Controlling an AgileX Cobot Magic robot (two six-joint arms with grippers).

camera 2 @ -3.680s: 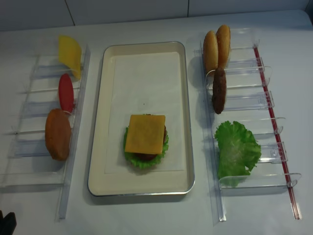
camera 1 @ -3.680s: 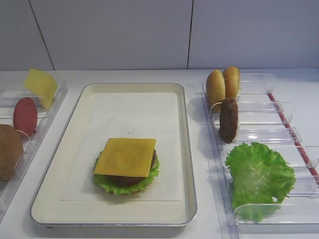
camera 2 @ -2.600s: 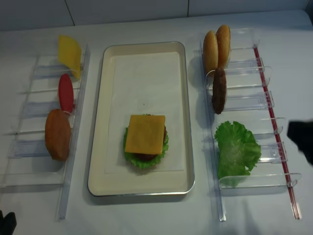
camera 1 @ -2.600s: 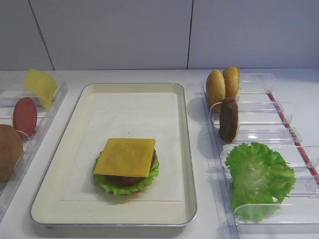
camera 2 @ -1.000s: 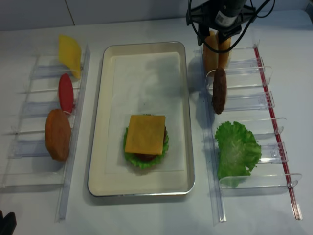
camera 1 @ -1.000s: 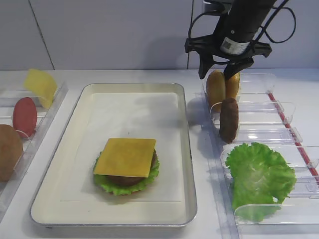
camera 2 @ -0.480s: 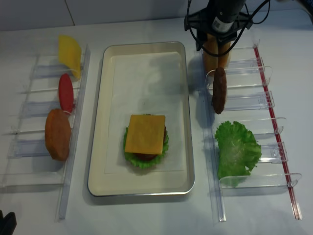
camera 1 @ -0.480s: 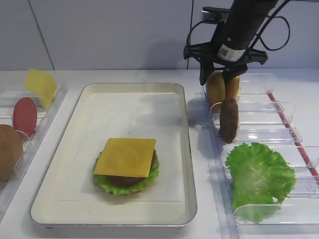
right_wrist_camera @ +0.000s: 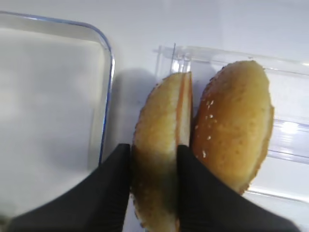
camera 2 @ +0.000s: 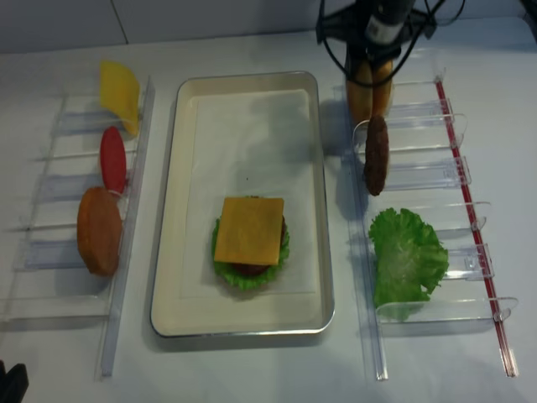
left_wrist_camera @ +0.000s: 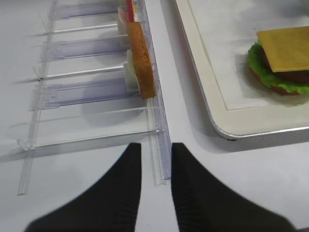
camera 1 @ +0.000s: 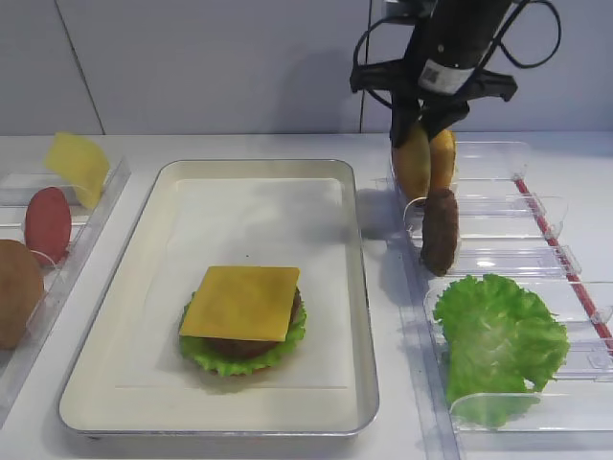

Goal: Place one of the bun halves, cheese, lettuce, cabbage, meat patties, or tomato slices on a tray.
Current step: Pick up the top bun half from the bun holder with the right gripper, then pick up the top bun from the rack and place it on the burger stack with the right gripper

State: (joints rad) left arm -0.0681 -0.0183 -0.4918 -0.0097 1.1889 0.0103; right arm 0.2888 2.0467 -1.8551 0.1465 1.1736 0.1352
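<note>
My right gripper (right_wrist_camera: pixel 154 166) is shut on the left of two sesame bun halves (right_wrist_camera: pixel 161 125), which stands on edge in the clear holder at the back right. The second bun half (right_wrist_camera: pixel 234 125) leans right beside it. From the high view, the gripper (camera 1: pixel 421 129) comes down from above onto the held bun (camera 1: pixel 413 171). The cream tray (camera 1: pixel 356 287) holds a stack of lettuce, meat patty and a cheese slice (camera 1: pixel 241 302) on top. My left gripper (left_wrist_camera: pixel 155 147) hangs open above the end of the left holder's rail, holding nothing.
The right holder (camera 1: pixel 498 206) also carries a meat patty (camera 1: pixel 441 230) and a lettuce leaf (camera 1: pixel 498 335). The left holder (camera 2: pixel 126 252) carries a cheese slice (camera 1: pixel 79 165), a tomato slice (camera 1: pixel 48 222) and a bun half (camera 1: pixel 17 292).
My right gripper's jaws have closed from wide open onto the left bun half. The left arm and the other food have not moved.
</note>
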